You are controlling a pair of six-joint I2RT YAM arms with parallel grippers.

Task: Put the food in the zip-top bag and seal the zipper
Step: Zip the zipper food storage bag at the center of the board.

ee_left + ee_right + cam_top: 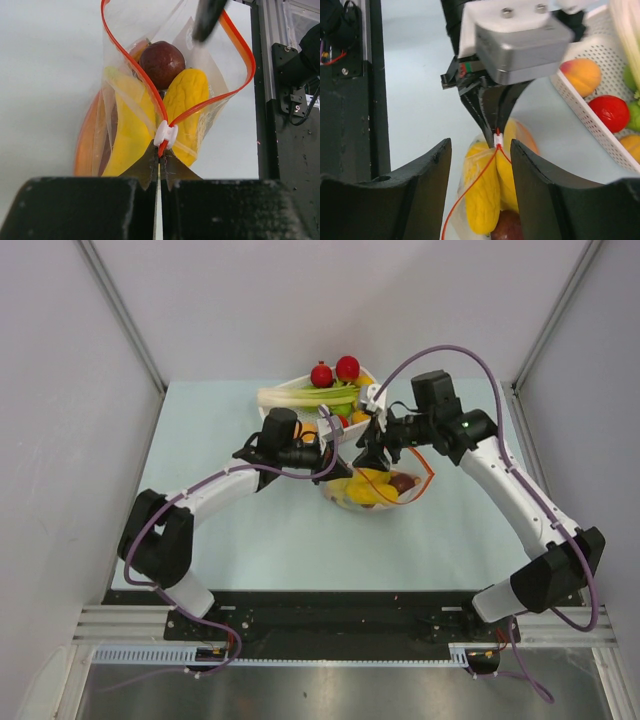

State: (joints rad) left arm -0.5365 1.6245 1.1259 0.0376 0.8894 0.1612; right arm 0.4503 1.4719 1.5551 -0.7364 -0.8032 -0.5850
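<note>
The clear zip-top bag [385,502] hangs between my two grippers in the middle of the table. It holds two yellow pieces, a dark purple-brown piece [161,62] and an orange piece [85,145]. The orange-red zipper [127,60] gapes in an open loop, with its white slider [165,135] at the near end. My left gripper [159,161] is shut on the bag's zipper end just behind the slider. My right gripper [481,165] is open, its fingers [427,180] still above the bag and short of the slider [497,138].
A white slatted basket [283,423] stands behind the bag, holding a green-white leek [305,395], two red pieces [335,370] and other small produce. Its wall [585,115] is close on the right in the right wrist view. Grey walls enclose the table.
</note>
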